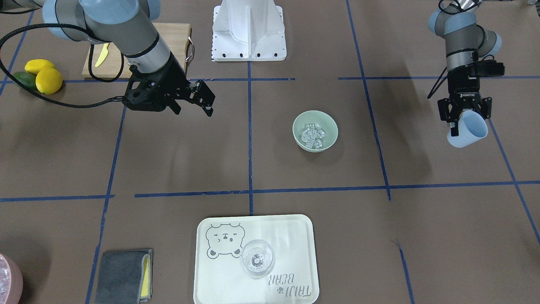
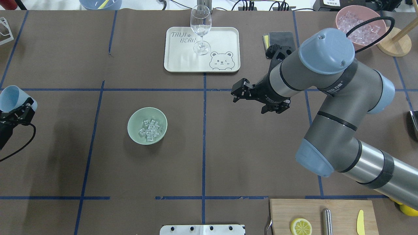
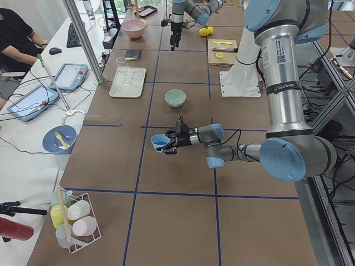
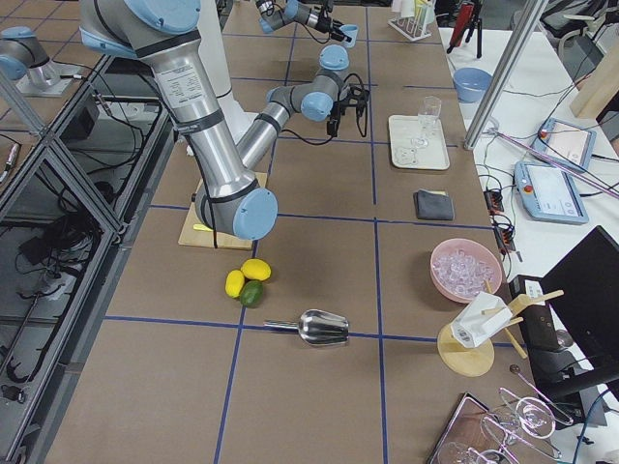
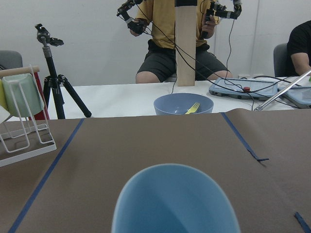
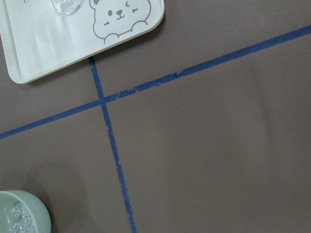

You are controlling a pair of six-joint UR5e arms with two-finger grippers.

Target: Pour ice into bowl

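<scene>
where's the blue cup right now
In the overhead view the blue cup is at the far left edge, held in the left gripper, well left of the bowl holding the ice.

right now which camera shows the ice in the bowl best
The exterior front-facing view: it looks down into the bowl, so the ice shows as separate cubes. Overhead exterior is nearly as clear. Exterior left shows only a speck; the right wrist view crops it at the corner; the rest miss it.
</scene>
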